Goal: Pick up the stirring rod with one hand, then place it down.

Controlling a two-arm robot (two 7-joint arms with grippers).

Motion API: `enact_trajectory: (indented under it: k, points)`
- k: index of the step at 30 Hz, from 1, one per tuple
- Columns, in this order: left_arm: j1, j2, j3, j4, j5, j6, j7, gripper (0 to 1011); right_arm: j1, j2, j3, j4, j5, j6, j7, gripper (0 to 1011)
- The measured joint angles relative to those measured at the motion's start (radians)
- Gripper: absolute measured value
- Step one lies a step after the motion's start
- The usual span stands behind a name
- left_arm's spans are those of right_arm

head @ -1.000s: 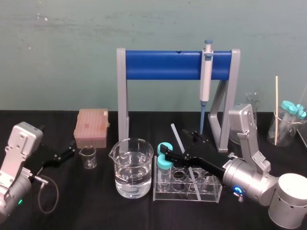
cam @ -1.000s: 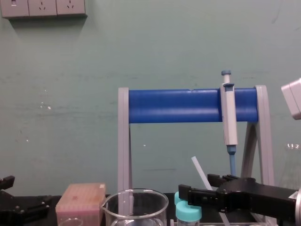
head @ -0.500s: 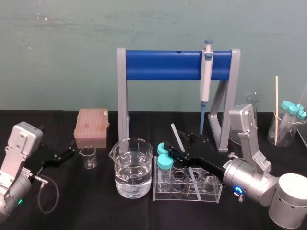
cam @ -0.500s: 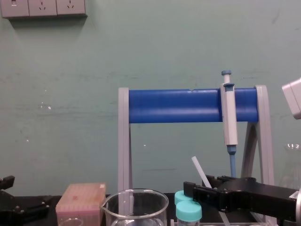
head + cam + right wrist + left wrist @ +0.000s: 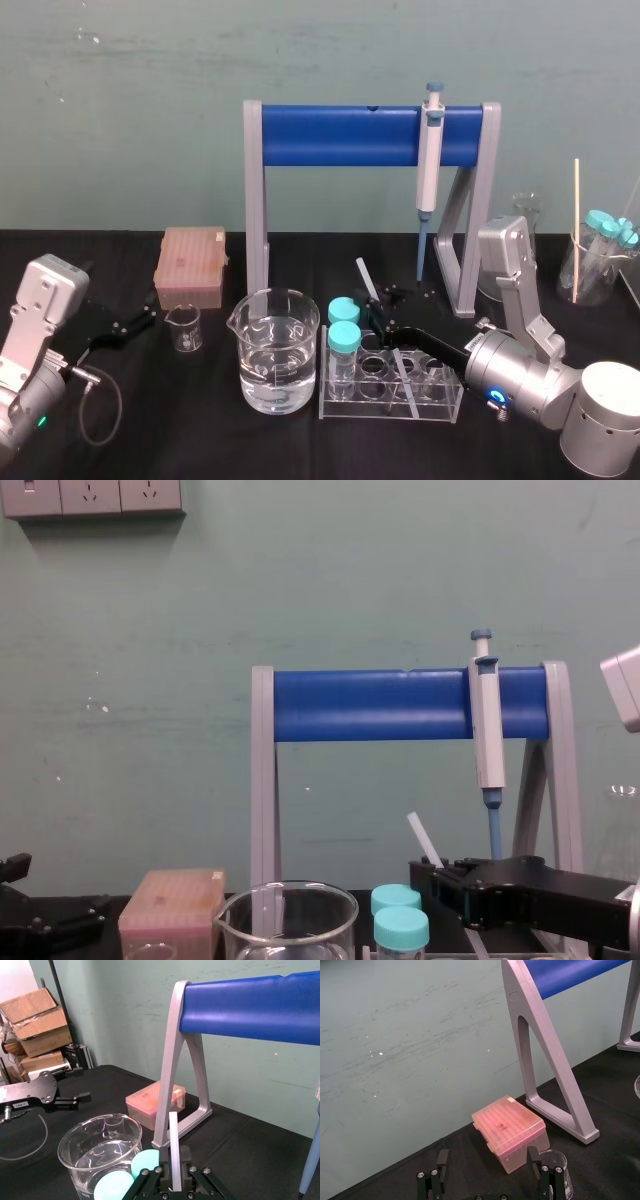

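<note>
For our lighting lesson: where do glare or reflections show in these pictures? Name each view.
Head view: highlights on the beaker rim and tube rack; right wrist view: streaks on the beaker wall beside the stirring rod in the right end effector.

Silver arms (image 5: 520, 300) carry a black left pincer (image 5: 146, 318) and right pincer (image 5: 376, 314).

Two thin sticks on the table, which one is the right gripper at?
The translucent stirring rod leaning from the tube rack, between the jaws of the right gripper. The tan stick stands apart in a glass, far right.
</note>
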State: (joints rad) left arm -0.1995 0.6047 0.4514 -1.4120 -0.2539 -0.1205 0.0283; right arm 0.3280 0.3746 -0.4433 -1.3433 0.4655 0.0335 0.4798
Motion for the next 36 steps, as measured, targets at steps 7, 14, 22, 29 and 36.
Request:
enact_trajectory:
  k: [7, 14, 22, 29, 36]
  points:
    - [0.000, 0.000, 0.000, 0.000, 0.000, 0.000, 0.000, 1000, 0.000, 0.000, 0.000, 0.000, 0.000, 0.000, 0.000, 71]
    - [0.000, 0.000, 0.000, 0.000, 0.000, 0.000, 0.000, 1000, -0.024, -0.004, 0.017, -0.014, -0.005, -0.070, 0.000, 70]
    - [0.000, 0.000, 0.000, 0.000, 0.000, 0.000, 0.000, 1000, -0.107, -0.006, 0.073, -0.078, -0.027, -0.259, -0.007, 70]
    - [0.000, 0.000, 0.000, 0.000, 0.000, 0.000, 0.000, 1000, -0.164, -0.011, 0.131, -0.141, 0.023, -0.366, 0.036, 70]
    - [0.000, 0.000, 0.000, 0.000, 0.000, 0.000, 0.000, 1000, -0.180, -0.018, 0.188, -0.227, 0.071, -0.410, 0.059, 70]
